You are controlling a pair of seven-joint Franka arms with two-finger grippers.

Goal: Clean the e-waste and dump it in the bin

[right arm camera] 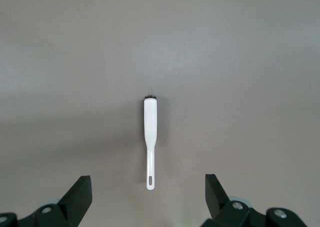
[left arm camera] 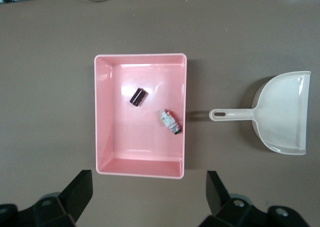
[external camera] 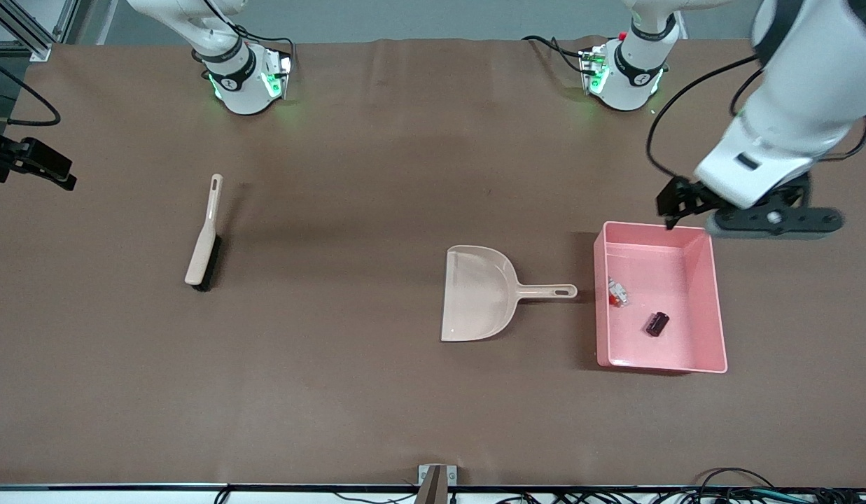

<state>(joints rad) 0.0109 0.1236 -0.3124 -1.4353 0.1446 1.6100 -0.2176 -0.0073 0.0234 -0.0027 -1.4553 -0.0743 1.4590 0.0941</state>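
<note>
Brown-covered bench [external camera: 376, 392] is carrying everything, largest item first.

Pink rectangular plastic tub with raised walls [external camera: 714, 308] is sitting toward the left arm's end of the bench, about midway between the robots' edge and the camera edge. Looks light, stiff and slick-walled; if it needs moving, I'd pinch a long wall at the rim, not a corner.

Beige flat plastic dustpan with a handle [external camera: 478, 294] is lying just beside the tub, handle tip pointing at the tub wall, a small gap between them. Looks empty. Best grip is the handle, probably.

Cream-handled, black-bristled hand brush [external camera: 205, 241] is lying toward the right arm's end, well apart from the dustpan.

Both e-waste pieces are sitting inside the tub: white-grey component with a red side and black tip [left arm camera: 170, 121] near the wall on the dustpan side, small dark brown-black rectangular block [left arm camera: 138, 97] nearer mid-floor. Both look light, rigid and liable to skid, so sweeping beats pinching. Judging by that, the dump is done.

Left gripper [left arm camera: 149, 192] is hanging over the tub's robot-side rim, fingers spread wide, holding nothing.

Right gripper [right arm camera: 148, 196] is waiting high over the brush, fingers apart, empty.
</note>
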